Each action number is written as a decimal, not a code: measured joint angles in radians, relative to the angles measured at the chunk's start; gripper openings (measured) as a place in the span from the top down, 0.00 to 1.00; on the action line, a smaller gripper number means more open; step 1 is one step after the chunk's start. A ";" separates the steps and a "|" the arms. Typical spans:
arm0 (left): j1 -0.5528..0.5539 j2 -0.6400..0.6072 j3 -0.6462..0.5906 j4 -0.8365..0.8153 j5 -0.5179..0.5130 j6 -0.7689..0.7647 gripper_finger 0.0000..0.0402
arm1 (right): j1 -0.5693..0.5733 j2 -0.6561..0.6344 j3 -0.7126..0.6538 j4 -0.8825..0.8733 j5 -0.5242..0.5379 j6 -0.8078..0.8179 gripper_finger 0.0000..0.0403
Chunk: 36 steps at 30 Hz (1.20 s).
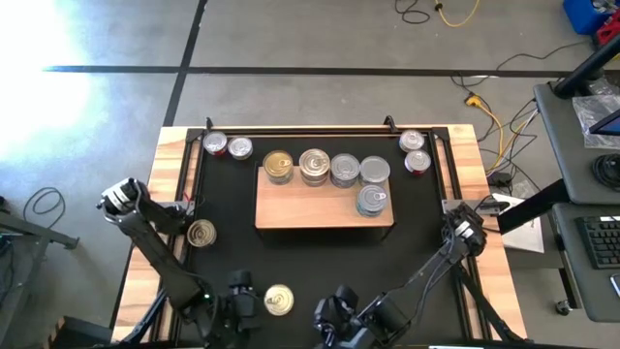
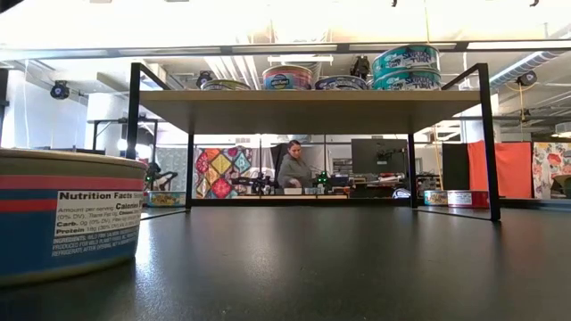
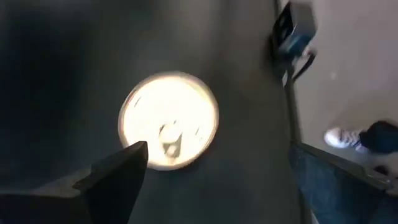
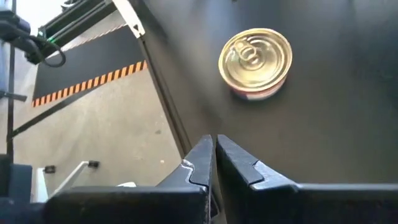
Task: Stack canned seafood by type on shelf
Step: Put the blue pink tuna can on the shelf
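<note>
Black matting covers the bench; directly below the spread-open left end effector [image 3: 134,168] sits a short round gold-lidded tin [image 3: 168,120]. Rigid, smooth-walled, probably light: grip across its sides. Right end effector [image 4: 214,155] is clenched, empty.

Left wrist view: gold-lidded tin [image 3: 168,121] washed out by glare and blurred, pull tab barely readable. Both fingers of the left hand in frame, one on each side. Low view: red-and-blue labelled tin [image 2: 67,214] cropped at the frame's side, label text partly lost. Tins on the shelf [image 2: 312,96] show their coloured labelled sides above the board. Person [image 2: 292,168] behind the shelf too small to make out.
</note>
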 joint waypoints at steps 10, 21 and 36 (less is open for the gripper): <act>-0.090 -0.049 -0.089 -0.008 0.028 -0.094 0.08 | 0.006 0.042 0.000 0.008 -0.036 -0.006 0.97; -0.091 -0.052 -0.218 0.106 -0.029 -0.076 0.08 | -0.012 0.076 -0.002 0.056 0.000 -0.111 0.87; -0.095 0.012 -0.261 0.175 0.136 -0.121 0.09 | -0.023 0.076 -0.019 0.059 0.163 -0.242 0.59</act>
